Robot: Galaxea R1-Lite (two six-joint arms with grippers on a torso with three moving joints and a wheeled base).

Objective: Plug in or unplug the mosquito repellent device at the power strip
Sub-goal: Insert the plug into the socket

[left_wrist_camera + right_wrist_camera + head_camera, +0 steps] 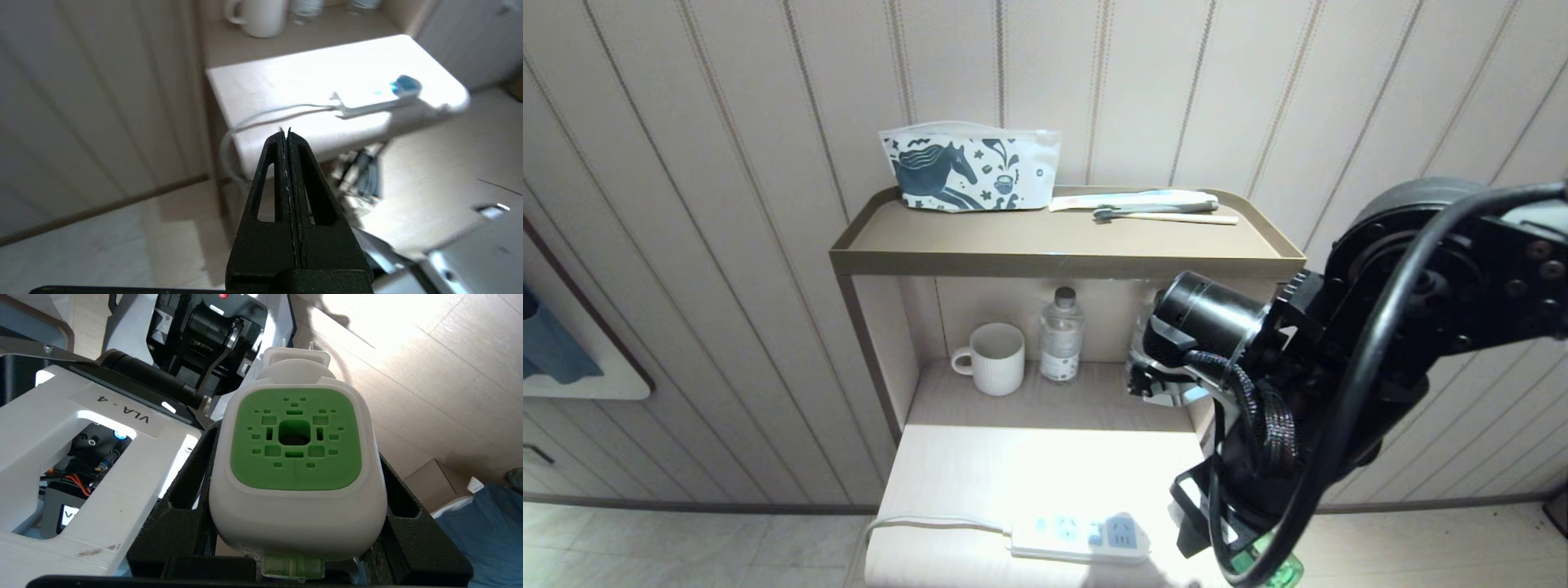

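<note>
White device [298,506] with green face; horse-patterned pouch [970,176].

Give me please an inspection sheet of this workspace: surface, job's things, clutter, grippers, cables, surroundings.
Surface: pale bedside table, brightly lit, under a brown shelf unit.
Job's things: power strip lies near the table's front edge, nothing plugged into the sockets that show; mosquito repellent device is held off the table, prongs showing.
Clutter: mug and water bottle in the lower shelf; printed pouch and toothbrushes on the top tray.
Grippers: right gripper clamps the device's white head; left gripper shut, empty, off the table's left side.
Cables: strip's cord runs left over the table edge.
Surroundings: panelled wall, tiled floor.
</note>
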